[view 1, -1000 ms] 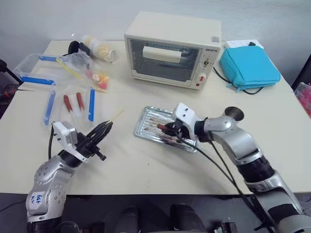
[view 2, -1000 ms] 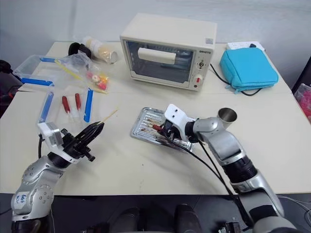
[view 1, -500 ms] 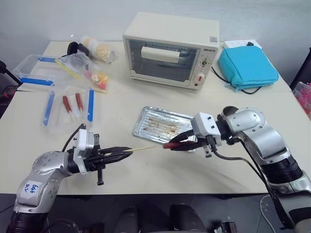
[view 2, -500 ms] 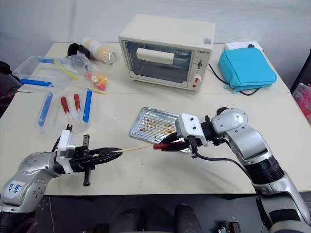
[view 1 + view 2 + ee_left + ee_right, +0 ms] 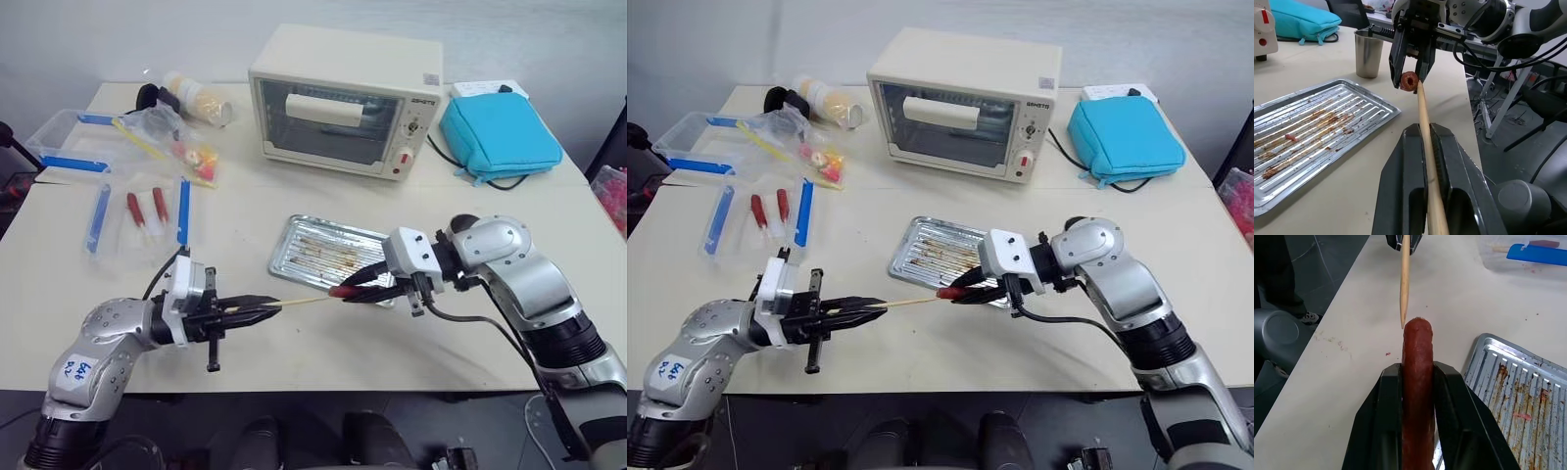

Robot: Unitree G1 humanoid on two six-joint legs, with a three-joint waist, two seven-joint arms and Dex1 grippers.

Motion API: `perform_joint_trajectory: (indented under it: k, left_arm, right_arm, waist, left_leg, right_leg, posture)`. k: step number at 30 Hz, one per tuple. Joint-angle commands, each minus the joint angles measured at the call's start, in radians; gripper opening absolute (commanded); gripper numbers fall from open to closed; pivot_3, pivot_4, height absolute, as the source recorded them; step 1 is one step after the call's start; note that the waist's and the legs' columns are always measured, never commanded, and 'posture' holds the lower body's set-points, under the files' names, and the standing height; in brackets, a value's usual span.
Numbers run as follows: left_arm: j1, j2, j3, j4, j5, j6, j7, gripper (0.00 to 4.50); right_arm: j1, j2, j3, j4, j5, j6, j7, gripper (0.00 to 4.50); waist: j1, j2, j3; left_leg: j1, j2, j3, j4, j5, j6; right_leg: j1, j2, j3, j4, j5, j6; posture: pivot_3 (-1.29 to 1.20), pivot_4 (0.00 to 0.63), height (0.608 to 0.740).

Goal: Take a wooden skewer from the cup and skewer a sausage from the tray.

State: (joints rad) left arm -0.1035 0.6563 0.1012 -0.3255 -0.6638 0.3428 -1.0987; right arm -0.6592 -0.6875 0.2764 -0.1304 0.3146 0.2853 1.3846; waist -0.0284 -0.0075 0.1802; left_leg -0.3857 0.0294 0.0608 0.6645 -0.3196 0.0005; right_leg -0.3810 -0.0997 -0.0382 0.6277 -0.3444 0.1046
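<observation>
My left gripper (image 5: 266, 310) is shut on the wooden skewer (image 5: 304, 303), a thin pale stick held level over the table and pointing right. Facing it, my right gripper (image 5: 355, 290) is shut on the sausage (image 5: 1417, 382), a reddish-brown finger-length piece held level over the near edge of the tray (image 5: 304, 247). The skewer's tip (image 5: 1402, 324) meets the sausage's round end (image 5: 1410, 81) or stops just short of it; I cannot tell which. The shallow metal tray has brown greasy streaks and lies behind both grippers. The dull-silver cup (image 5: 1368, 54) stands on the table behind my right arm.
A cream toaster oven (image 5: 343, 100) stands at the back centre, a blue pouch (image 5: 500, 135) to its right. At the back left lie a clear blue-edged box (image 5: 69, 145), plastic bags, and two red sausages (image 5: 145, 211) in a second such box. The table's near edge runs just below both grippers.
My left gripper swung from pointing away to pointing right and brought the skewer's tip up to the sausage. My right gripper lifted the sausage off the tray and turned left, then held still.
</observation>
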Motion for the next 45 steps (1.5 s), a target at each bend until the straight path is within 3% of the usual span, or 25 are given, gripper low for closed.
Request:
perform_joint_trajectory:
  k: [1,28,31,45]
  left_arm:
    - [-0.006,-0.011,-0.004,0.000,0.005,-0.016,0.001,0.00]
    - [0.006,0.007,0.009,-0.020,-0.013,0.015,-0.001,0.00]
    - [0.003,0.006,0.005,-0.015,-0.010,0.013,-0.002,0.00]
    - [-0.023,-0.011,-0.017,0.001,0.008,0.011,0.010,0.00]
  right_arm:
    - [-0.018,0.007,-0.004,-0.025,0.007,-0.007,0.008,0.89]
    - [-0.010,-0.019,-0.007,0.011,-0.056,-0.022,0.033,0.89]
    - [-0.012,-0.015,-0.009,0.016,-0.065,-0.030,0.024,0.31]
    - [-0.012,-0.015,-0.009,0.010,-0.059,-0.021,0.026,0.31]
  waist:
    - [0.000,0.000,0.000]
    - [0.000,0.000,0.000]
    - [0.000,0.000,0.000]
    - [0.001,0.000,0.000]
  left_leg:
    - [0.000,0.000,0.000,0.000,0.000,0.000]
    - [0.000,0.000,0.000,0.001,0.000,0.000]
    - [0.000,0.000,0.000,0.001,0.000,0.000]
    - [0.000,0.000,0.000,0.001,0.000,0.000]
  right_leg:
    - [0.000,0.000,0.000,0.000,0.000,0.000]
    - [0.000,0.000,-0.001,0.001,0.000,0.000]
    - [0.000,0.000,-0.001,0.001,0.000,0.000]
    - [0.001,0.001,-0.001,0.001,0.000,0.000]
  posture:
    - [0.00,0.150,0.740]
    - [0.00,0.150,0.740]
    - [0.00,0.150,0.740]
    - [0.00,0.150,0.740]
